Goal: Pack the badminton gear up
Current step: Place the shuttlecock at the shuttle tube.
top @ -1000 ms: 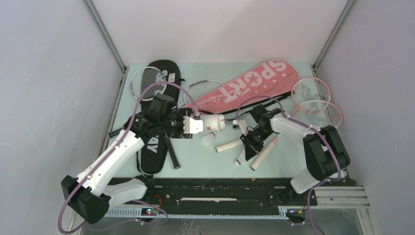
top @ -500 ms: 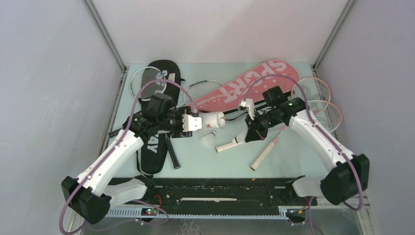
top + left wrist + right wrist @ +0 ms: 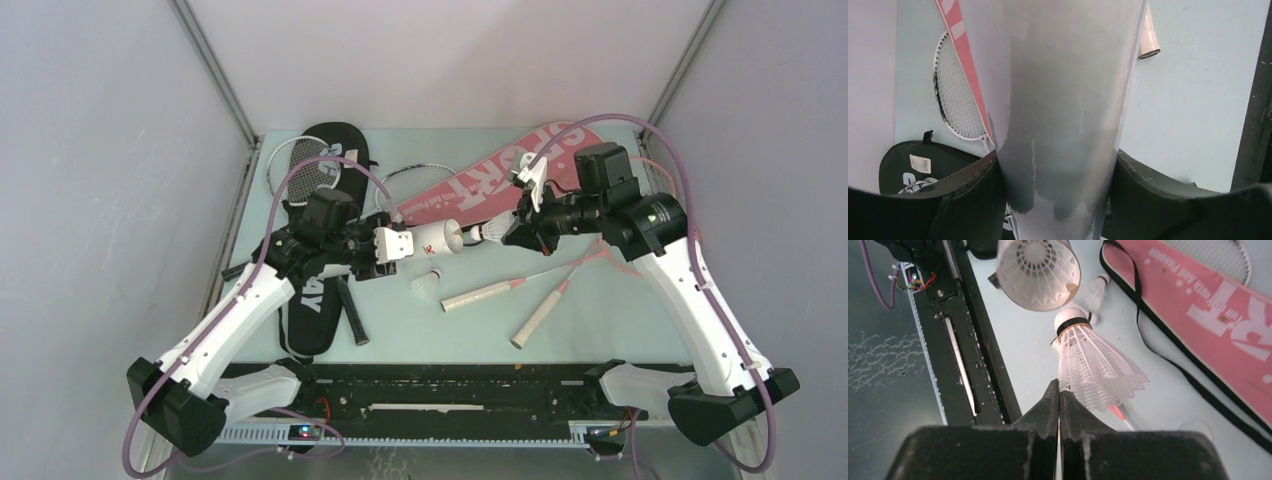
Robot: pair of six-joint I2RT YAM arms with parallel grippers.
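My left gripper (image 3: 398, 244) (image 3: 1058, 170) holds the long white tube (image 3: 432, 241) (image 3: 1063, 90), which lies level above the table with its open mouth (image 3: 1038, 270) facing right. A shuttlecock sits inside that mouth. My right gripper (image 3: 512, 230) (image 3: 1059, 388) is shut on the skirt edge of a white shuttlecock (image 3: 490, 232) (image 3: 1095, 365), its cork pointing at the tube mouth a short gap away. Another shuttlecock (image 3: 428, 287) (image 3: 1093, 292) lies on the table below the tube. The pink "SPORT" cover (image 3: 500, 180) (image 3: 1208, 300) lies behind.
Two racket handles (image 3: 482, 295) (image 3: 540, 315) lie front of centre, their pink heads (image 3: 660, 215) behind my right arm. The black cover (image 3: 310, 300) (image 3: 913, 165) and a white-framed racket (image 3: 295, 165) (image 3: 955, 100) sit at the left. A black rail (image 3: 450, 385) runs along the near edge.
My right arm lifted the shuttlecock from beside the racket handles and carried it back and up to the tube mouth. The left arm held the tube still.
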